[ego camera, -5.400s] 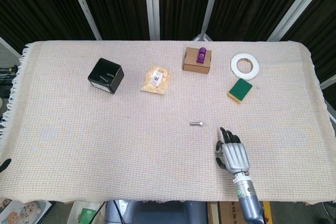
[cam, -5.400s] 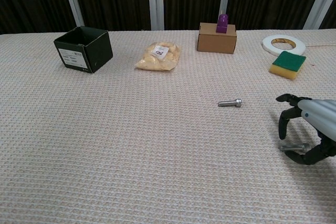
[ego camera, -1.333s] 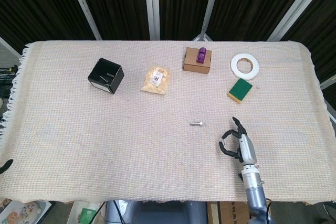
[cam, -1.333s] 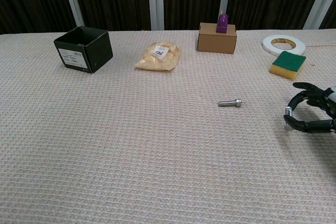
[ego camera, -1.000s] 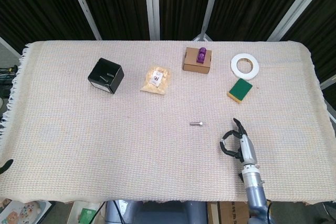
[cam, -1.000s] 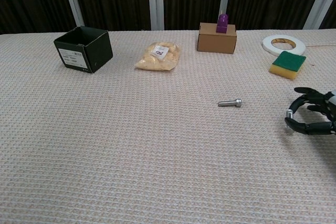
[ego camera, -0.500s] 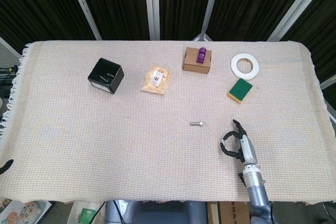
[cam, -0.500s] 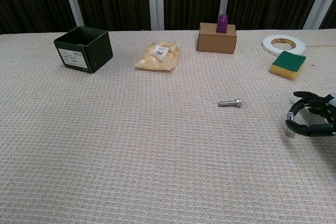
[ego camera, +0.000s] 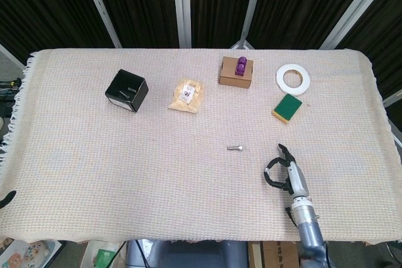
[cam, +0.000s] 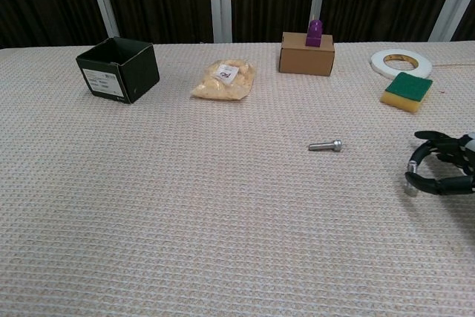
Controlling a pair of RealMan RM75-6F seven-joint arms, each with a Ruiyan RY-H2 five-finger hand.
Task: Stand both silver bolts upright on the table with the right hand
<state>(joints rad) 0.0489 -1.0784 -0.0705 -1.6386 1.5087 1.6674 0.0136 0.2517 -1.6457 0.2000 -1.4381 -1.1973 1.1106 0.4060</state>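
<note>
- Since the earliest frames, the right hand has lifted one silver bolt off the cloth where it lay flat, turned it head-down and lowered it slightly over the last second.
- Now the hand pinches this bolt between thumb and fingertip, the head pointing down at the tablecloth; whether it already touches the cloth cannot be told.
- Relative to the green sponge, the held bolt sits well nearer the robot, almost straight towards the front edge.
- A second silver bolt lies on its side where it was before, nearer and to the left of the sponge, apart from the hand.
- Judging by this, the first bolt is about to be set upright; release must be gentle, since a bolt stood on its head on woven cloth may topple.
- One bolt then remains to be done.
- Of the left hand, only a black fingertip shows, at the left edge of the head view.
</note>
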